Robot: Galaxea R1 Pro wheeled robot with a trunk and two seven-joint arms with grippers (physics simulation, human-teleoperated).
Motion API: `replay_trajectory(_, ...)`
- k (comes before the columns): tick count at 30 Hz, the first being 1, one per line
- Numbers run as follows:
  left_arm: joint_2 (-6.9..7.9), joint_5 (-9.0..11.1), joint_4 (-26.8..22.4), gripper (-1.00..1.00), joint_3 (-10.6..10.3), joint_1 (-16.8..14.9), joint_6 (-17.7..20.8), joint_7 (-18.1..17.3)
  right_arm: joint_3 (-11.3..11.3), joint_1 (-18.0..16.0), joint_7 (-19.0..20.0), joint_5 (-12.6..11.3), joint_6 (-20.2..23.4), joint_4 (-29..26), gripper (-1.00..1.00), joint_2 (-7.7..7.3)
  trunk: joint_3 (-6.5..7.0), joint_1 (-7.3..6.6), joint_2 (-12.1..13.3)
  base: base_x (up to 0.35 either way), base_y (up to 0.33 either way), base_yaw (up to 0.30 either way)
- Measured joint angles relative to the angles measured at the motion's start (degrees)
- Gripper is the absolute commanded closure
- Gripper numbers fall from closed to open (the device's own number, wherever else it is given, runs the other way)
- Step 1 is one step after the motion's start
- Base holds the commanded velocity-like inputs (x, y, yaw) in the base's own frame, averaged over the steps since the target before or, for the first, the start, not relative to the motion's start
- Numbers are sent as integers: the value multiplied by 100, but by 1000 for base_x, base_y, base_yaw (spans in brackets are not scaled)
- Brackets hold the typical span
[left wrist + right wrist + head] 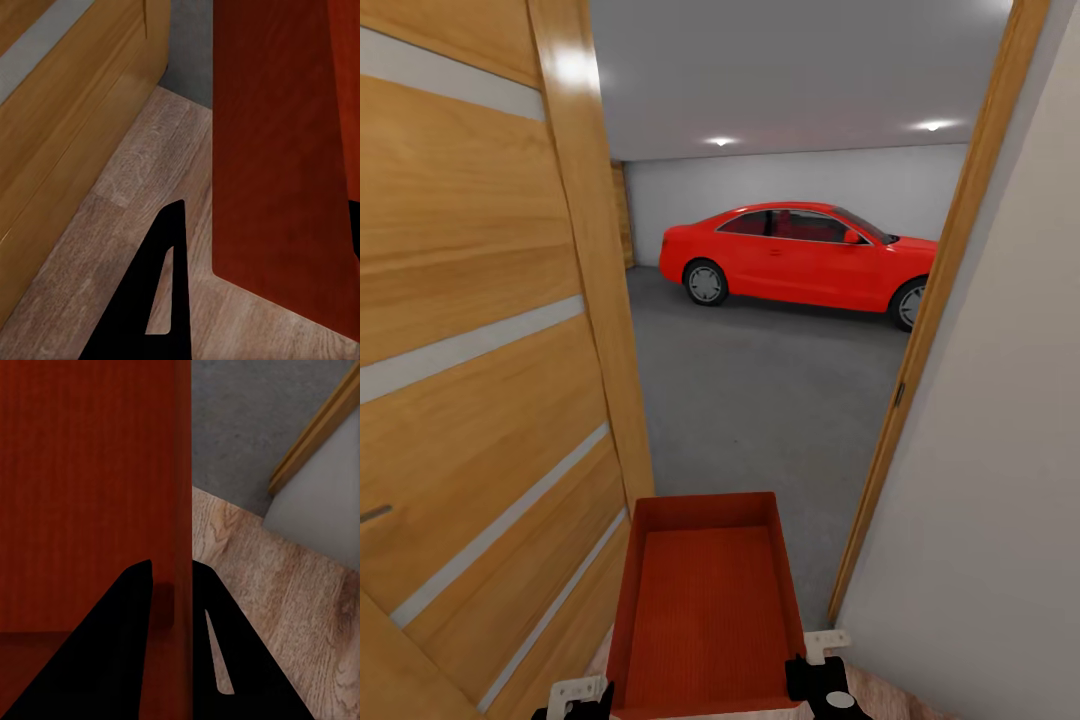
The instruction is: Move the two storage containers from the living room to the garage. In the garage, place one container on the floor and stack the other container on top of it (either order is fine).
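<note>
Stage: mid-carry, at garage doorway. One storage container (705, 610) held low at 6 o'clock in head view, open top up, over wood planks (97, 247) at the threshold.

R gripper (172, 607): fingers either side of container's side wall, clamped on it.
L gripper (169, 285): one finger seen just beside the outer wall; clamped or not, can't tell.

Ahead: grey floor (760, 400) at 12, red car (800, 255) beyond, open door (480, 350) at 9.

Left to do, by my read: roll in, set this one down, fetch the other bin, stack it.
</note>
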Motion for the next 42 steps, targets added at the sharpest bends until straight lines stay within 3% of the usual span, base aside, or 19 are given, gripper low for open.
replay_trajectory(13,0,-1,1,100,-1,0,0,0,-3,0,0,-1,1,5,100,0,0,0,0,0,0,-183)
replay_trajectory(42,0,0,0,100,0,0,0,-1,-1,0,0,1,0,-1,100,0,0,0,0,2,37,-2)
